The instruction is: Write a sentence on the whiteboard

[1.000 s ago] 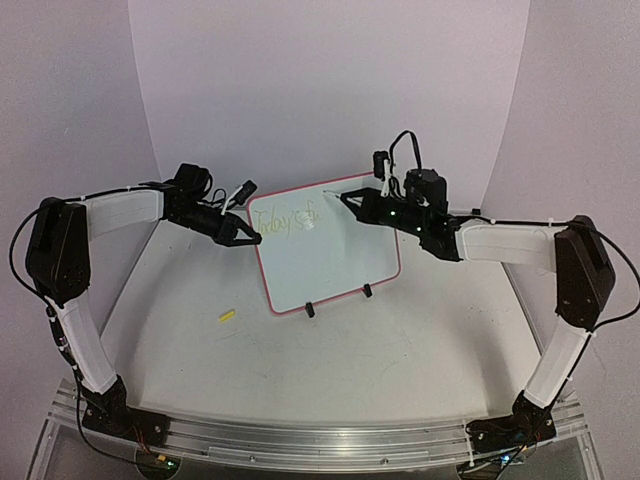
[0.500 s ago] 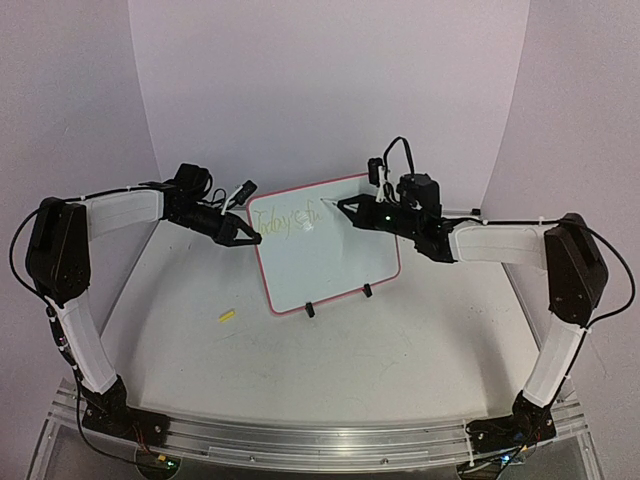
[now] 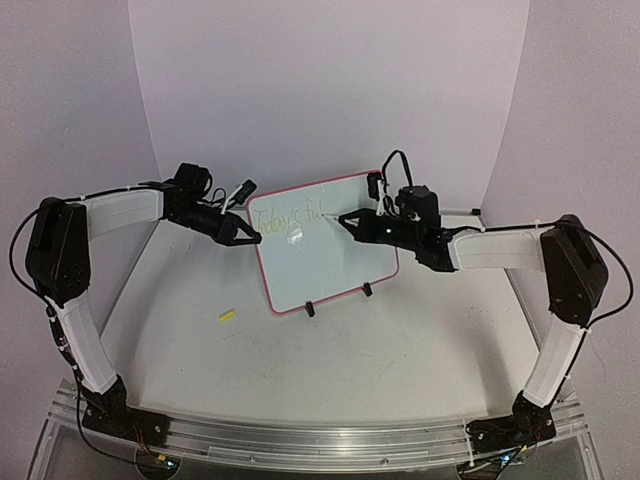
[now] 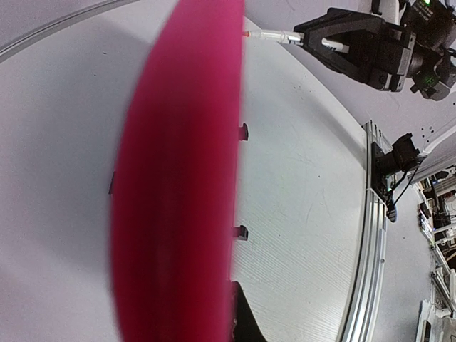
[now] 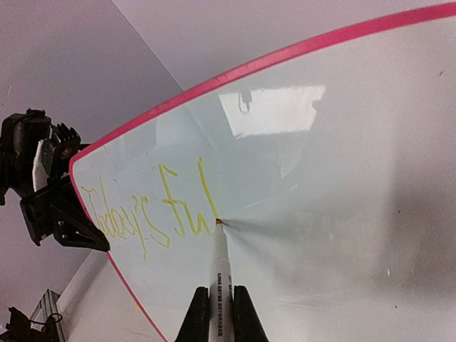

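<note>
The whiteboard, red-framed, stands tilted on the table's far middle. Its sentence is yellow handwriting along the top, reading about "Today's ful". My right gripper is shut on a white marker whose tip touches the board at the foot of the last stroke. The left gripper is shut on the board's left edge. In the left wrist view the red frame fills the middle as a blur, with one dark finger beside it and the marker beyond.
Two black clip feet hold the board's lower edge. A small yellow piece lies on the table to the left front. A metal rail runs along the near edge. Purple walls close in the back and sides.
The right gripper has drawn the marker down, and the writing has grown by more letters after "Today's". The left arm and the board have stayed still.
</note>
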Controlling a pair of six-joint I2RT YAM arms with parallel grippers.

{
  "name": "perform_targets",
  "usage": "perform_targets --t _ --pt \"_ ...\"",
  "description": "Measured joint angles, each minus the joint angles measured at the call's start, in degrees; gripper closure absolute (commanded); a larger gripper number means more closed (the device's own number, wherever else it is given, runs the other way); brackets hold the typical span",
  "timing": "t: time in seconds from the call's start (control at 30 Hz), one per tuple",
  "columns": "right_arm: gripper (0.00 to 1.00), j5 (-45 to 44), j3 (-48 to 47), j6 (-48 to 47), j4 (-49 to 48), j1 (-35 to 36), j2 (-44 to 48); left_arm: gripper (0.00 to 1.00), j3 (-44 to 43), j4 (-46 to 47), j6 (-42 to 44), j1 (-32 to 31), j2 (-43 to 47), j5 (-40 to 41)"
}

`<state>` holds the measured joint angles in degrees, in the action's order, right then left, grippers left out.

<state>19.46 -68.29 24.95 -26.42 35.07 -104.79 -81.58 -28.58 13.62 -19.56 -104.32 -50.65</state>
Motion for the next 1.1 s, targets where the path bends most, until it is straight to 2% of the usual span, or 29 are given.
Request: perform_targets --t 0.57,1.1 --pt "1.00 -2.14 1.50 -0.68 1.29 0.00 3.09 1.00 -0.17 -0.43 0.51 -0.28 -0.02 0.22" --pt "1.00 -2.90 -2.86 -1.37 1.27 0.00 3.55 1.00 -0.17 -0.45 0.53 -0.28 -0.02 0.22"
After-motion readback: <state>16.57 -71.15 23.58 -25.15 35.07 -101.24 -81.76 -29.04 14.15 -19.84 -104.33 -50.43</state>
